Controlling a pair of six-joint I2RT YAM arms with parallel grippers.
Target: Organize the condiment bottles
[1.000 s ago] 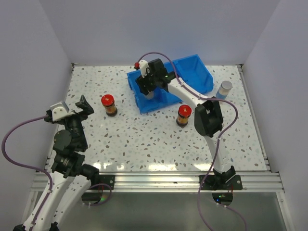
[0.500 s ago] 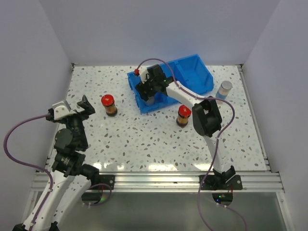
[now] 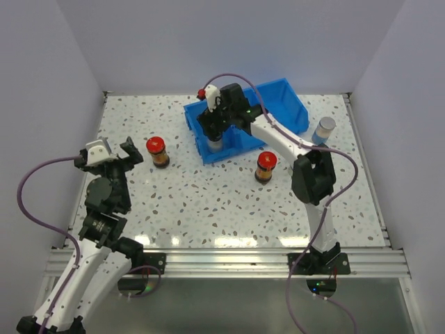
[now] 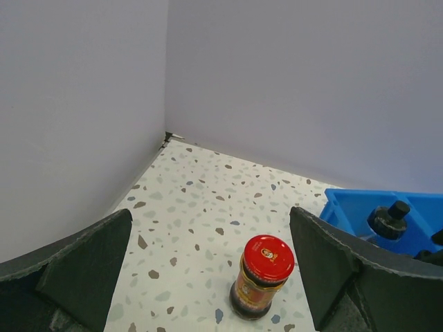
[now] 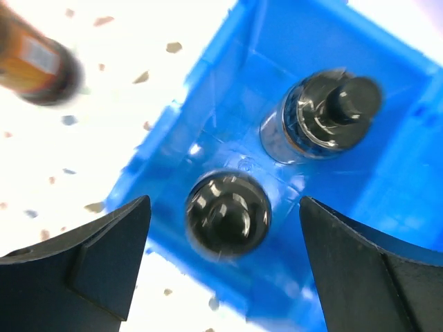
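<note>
Your right tool hangs over the left end of the blue bin, its fingers spread wide with nothing pinched between them. Straight below it, in the wrist view, a black-capped jar stands upright in the bin. A second black-capped jar stands just beside it, farther in; you cannot tell whether a divider parts the two. Your left tool is spread and empty too, high over the bench, facing a red-capped jar that stands upright near it but apart. The other red-capped jar stands on the bench just in front of the bin. A silver-grey-capped jar stands by the bin's right end.
</note>
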